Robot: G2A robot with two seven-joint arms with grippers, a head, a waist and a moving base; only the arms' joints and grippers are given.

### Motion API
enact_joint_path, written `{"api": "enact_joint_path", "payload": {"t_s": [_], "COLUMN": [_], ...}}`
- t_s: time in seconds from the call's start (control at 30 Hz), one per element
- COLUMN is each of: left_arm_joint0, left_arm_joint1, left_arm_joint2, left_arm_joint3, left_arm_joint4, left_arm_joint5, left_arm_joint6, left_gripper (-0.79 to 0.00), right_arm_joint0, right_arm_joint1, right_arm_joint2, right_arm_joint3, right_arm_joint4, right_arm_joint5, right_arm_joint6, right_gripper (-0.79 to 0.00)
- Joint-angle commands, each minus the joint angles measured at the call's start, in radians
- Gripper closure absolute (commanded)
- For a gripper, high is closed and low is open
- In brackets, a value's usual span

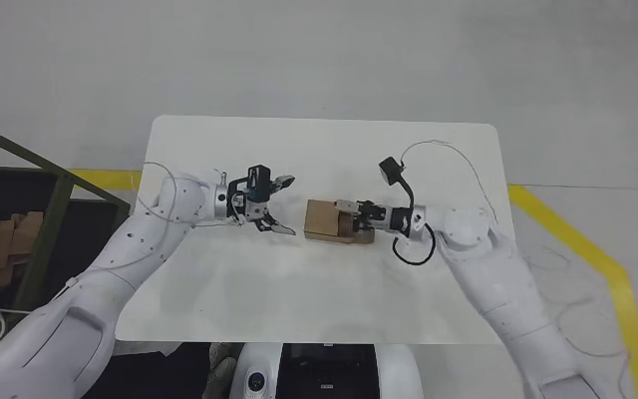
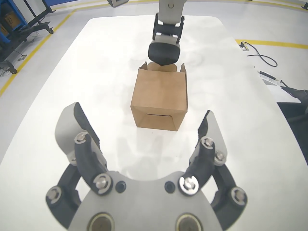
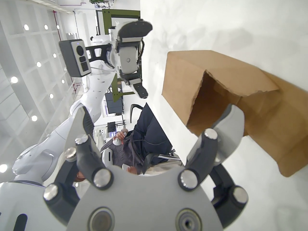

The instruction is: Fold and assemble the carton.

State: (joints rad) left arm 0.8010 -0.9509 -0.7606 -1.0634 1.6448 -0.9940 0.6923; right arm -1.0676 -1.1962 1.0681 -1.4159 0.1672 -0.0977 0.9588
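The brown carton (image 1: 324,219) lies on its side near the middle of the white table (image 1: 329,289), with an arm at either end of it.

From above, the left pincer (image 1: 284,206) sits just short of the carton's one end and the right pincer (image 1: 354,217) is up against the other.

The left wrist view adds the near end of the carton (image 2: 160,97), folded shut with a dark slit across it, and small flaps standing up at the far end. The left pincer (image 2: 141,108) is spread wide there and has hold of nothing.

The right wrist view looks into the hollow, unclosed end of the carton (image 3: 216,73). The right pincer (image 3: 157,108) is also spread wide. One of its fingers (image 3: 228,121) is at the carton's mouth by a loose flap, though I cannot tell whether it touches.
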Motion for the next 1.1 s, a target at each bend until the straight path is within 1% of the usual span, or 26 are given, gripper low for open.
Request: {"api": "enact_joint_path", "payload": {"t_s": [0.0,0.13,0.2,0.27,0.3,0.37,0.73,0.77,0.87,0.93,1.07], "left_arm_joint0": [-0.004,-0.009,-0.012,-0.017,-0.017,-0.017,-0.017,-0.013,-0.002,-0.005,-0.013], "left_arm_joint1": [-0.011,-0.032,-0.041,-0.044,-0.044,-0.044,-0.044,-0.044,-0.049,-0.055,-0.069], "left_arm_joint2": [0.016,0.05,0.065,0.069,0.069,0.069,0.069,0.07,0.068,0.07,0.086], "left_arm_joint3": [0.012,0.027,0.035,0.039,0.039,0.039,0.039,0.043,0.055,0.074,0.093], "left_arm_joint4": [-0.008,-0.001,0.0,0.004,0.004,0.004,0.004,0.003,-0.018,-0.043,-0.057], "left_arm_joint5": [0.02,0.062,0.065,0.067,0.067,0.067,0.067,0.068,0.081,0.067,0.051], "left_arm_joint6": [-0.004,-0.002,0.017,0.027,0.027,0.027,0.027,0.019,-0.053,-0.093,-0.107], "left_gripper": [-0.785,-0.785,-0.785,-0.785,-0.785,-0.785,-0.785,-0.785,-0.785,-0.785,-0.785], "right_arm_joint0": [-0.035,-0.098,-0.125,-0.145,-0.15,-0.156,-0.156,-0.156,-0.156,-0.167,-0.179], "right_arm_joint1": [0.011,0.031,0.038,0.042,0.043,0.042,0.042,0.042,0.042,0.042,0.045], "right_arm_joint2": [0.04,0.113,0.138,0.15,0.152,0.154,0.154,0.154,0.154,0.146,0.151], "right_arm_joint3": [-0.058,-0.162,-0.204,-0.236,-0.244,-0.242,-0.242,-0.242,-0.242,-0.252,-0.229], "right_arm_joint4": [-0.001,-0.007,-0.008,0.007,0.021,0.06,0.06,0.06,0.06,0.065,0.098], "right_arm_joint5": [-0.002,-0.004,-0.006,-0.017,-0.039,-0.071,-0.071,-0.071,-0.071,-0.08,-0.111], "right_arm_joint6": [0.0,0.005,0.011,0.022,0.035,0.039,0.039,0.039,0.039,0.032,0.053], "right_gripper": [-0.785,-0.785,-0.785,-0.785,-0.785,-0.785,-0.785,-0.785,-0.785,-0.785,-0.785]}}
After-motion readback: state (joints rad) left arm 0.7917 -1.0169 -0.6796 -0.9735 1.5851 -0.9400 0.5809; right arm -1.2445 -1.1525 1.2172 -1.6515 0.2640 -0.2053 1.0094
